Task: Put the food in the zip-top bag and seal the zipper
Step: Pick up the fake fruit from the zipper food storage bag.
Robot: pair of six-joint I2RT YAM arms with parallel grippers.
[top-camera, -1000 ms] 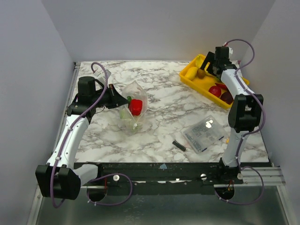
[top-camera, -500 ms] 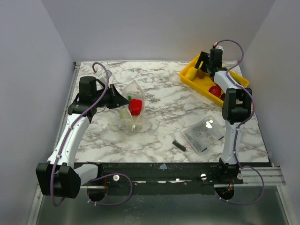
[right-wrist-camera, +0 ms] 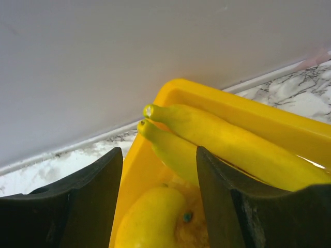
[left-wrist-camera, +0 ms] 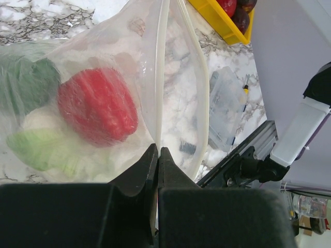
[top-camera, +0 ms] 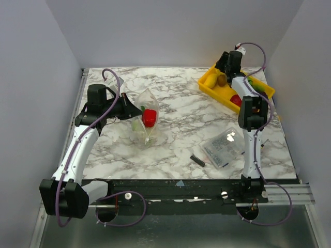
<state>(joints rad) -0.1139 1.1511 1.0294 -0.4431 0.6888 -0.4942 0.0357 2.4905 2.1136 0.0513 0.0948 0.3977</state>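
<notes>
Marble table (top-camera: 176, 134). Yellow tray (top-camera: 208, 87) at far right corner; right gripper (right-wrist-camera: 159, 153) over it, fingers spread, banana (right-wrist-camera: 222, 137) ahead between them. Zip-top bag (left-wrist-camera: 119, 46) left of centre, mouth open, red piece (left-wrist-camera: 98, 111) and green pieces (left-wrist-camera: 31, 82) inside; left gripper (left-wrist-camera: 158, 153) pinching its edge.

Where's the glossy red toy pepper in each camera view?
Top external: glossy red toy pepper, left of centre, inside the clear plastic bag.
Left wrist: left-centre, behind the bag's film.
Right wrist: not in it.
Shared landmark: yellow plastic tray, seen in all three.
</notes>
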